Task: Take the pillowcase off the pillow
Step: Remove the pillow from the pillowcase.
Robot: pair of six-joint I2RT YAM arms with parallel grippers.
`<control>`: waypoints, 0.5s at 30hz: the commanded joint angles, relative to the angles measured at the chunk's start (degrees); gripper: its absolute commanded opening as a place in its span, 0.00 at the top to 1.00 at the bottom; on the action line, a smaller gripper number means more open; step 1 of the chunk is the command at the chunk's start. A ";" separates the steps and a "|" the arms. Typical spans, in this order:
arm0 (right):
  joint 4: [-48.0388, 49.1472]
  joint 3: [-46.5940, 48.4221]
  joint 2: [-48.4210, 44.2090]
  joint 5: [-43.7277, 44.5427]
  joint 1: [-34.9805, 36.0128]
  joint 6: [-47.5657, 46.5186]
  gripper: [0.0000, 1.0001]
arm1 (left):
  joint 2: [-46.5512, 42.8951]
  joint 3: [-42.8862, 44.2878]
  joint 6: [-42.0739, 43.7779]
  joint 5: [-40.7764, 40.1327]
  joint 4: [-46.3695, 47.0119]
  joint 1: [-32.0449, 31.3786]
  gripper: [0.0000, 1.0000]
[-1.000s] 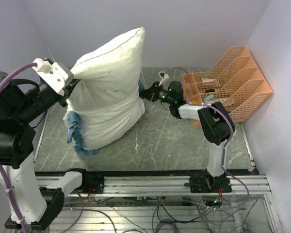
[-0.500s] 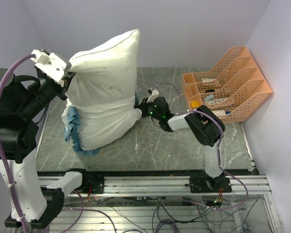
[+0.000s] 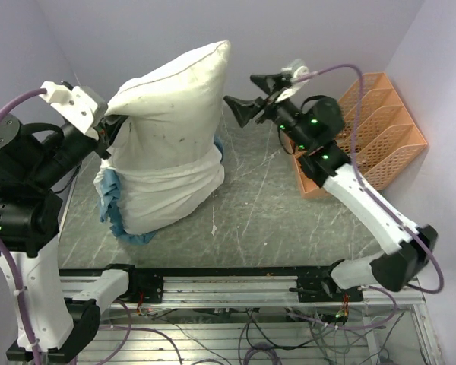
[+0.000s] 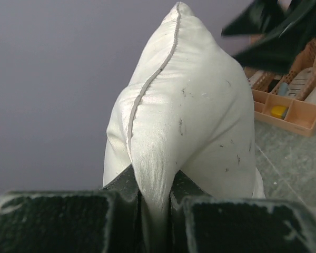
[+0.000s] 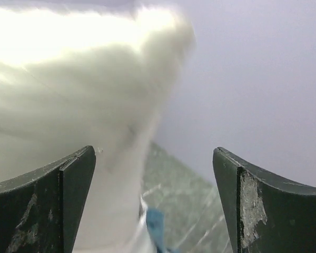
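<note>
Obs.: large plump off-white stuffed pillow [image 3: 171,106] stood on end at left-rear of the grey-green marbled table [image 3: 289,220], top corner tilted toward the back wall, small dark specks on its face. Upper part of the pillow was bare. The thin pillowcase [image 3: 167,194], white inner side outward, was bunched round the lower part only, w/ its teal ruffled edge [image 3: 114,205] hanging at the lower left and reaching the table. Left gripper [image 3: 106,125] was at the pillow's upper-left corner; left wrist view showed both dark fingers [image 4: 121,195] clamped tight on a fold of the pillow's off-white fabric by the seam, no gap btwn them. Right gripper [image 3: 247,93] was raised clear of the table, just right of the pillow's upper edge, not touching it; jaws spread wide, nothing btwn them. Right wrist view confirmed: fingers apart, pillow blurred at left, a bit of blue fabric low in frame. Orange plastic file rack [image 3: 365,129] sat at the table's right-rear against the wall, w/ small items in its compartments, too small to identify.
</note>
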 commanded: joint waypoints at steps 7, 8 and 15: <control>-19.26 21.32 2.44 -9.64 15.54 -24.39 0.04 | 3.44 -1.64 -3.91 9.94 3.99 0.38 0.93; -21.92 24.80 4.53 -10.77 16.56 -26.07 0.04 | 3.70 -1.82 -4.11 11.05 3.58 0.39 0.93; -35.84 40.93 15.24 -15.53 17.71 -33.89 0.02 | 4.72 -0.11 0.05 17.68 -2.54 0.39 0.93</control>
